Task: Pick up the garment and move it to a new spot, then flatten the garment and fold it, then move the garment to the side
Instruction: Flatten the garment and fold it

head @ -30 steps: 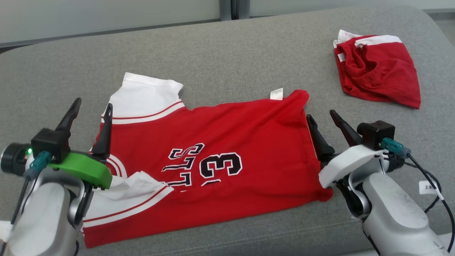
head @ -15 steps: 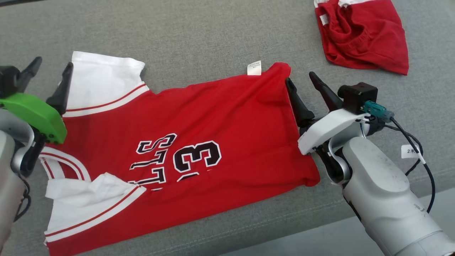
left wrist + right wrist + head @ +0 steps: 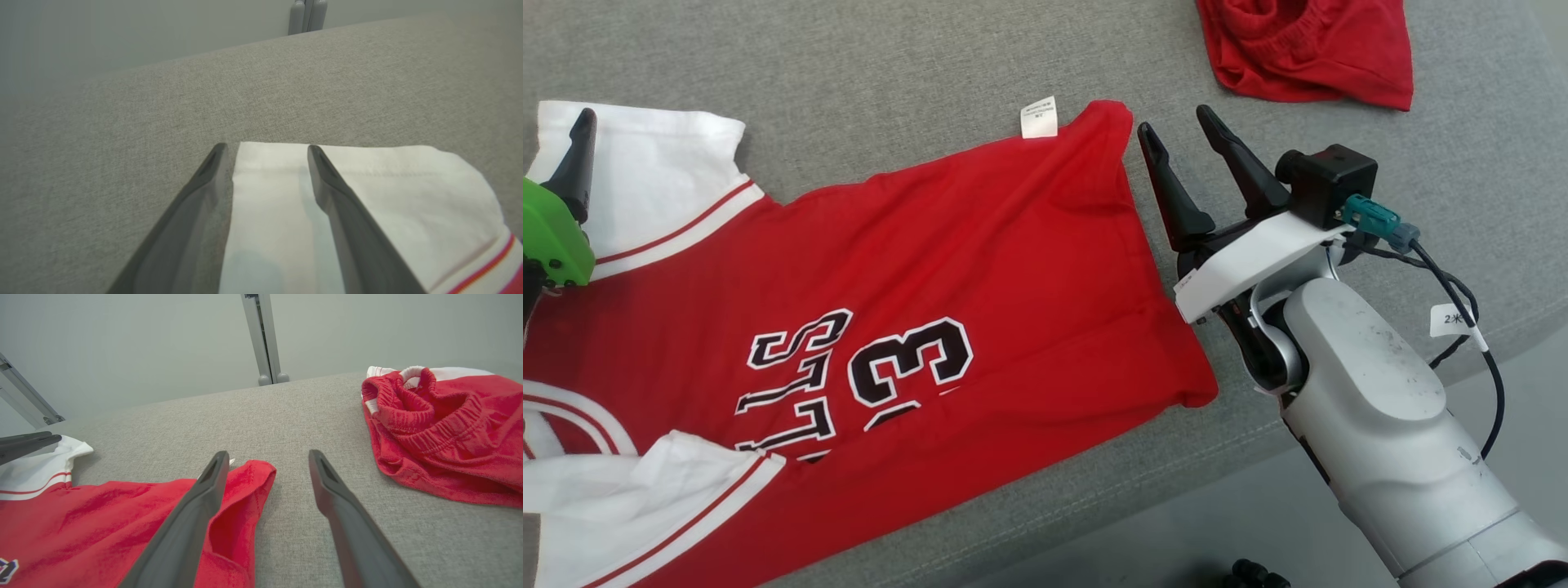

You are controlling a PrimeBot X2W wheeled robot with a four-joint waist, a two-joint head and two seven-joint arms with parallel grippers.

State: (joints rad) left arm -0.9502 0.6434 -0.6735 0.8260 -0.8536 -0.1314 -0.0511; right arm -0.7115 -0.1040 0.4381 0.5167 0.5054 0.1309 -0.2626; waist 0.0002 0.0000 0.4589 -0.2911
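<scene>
Your left gripper (image 3: pixel 266 146) stood wide open and empty, its fingers straddling the edge of the white sleeve (image 3: pixel 392 183) of the red jersey (image 3: pixel 980 269). Your right gripper (image 3: pixel 1174 119) was equally wide and empty, at the jersey's hem corner. The jersey lay spread on the grey cushion (image 3: pixel 890 73) between them.

red shorts (image 3: pixel 1307 49) bunched up, top right | grey couch cushion (image 3: pixel 890 73) underneath | pale wall (image 3: pixel 122 343) + metal post (image 3: pixel 261 335) behind
</scene>
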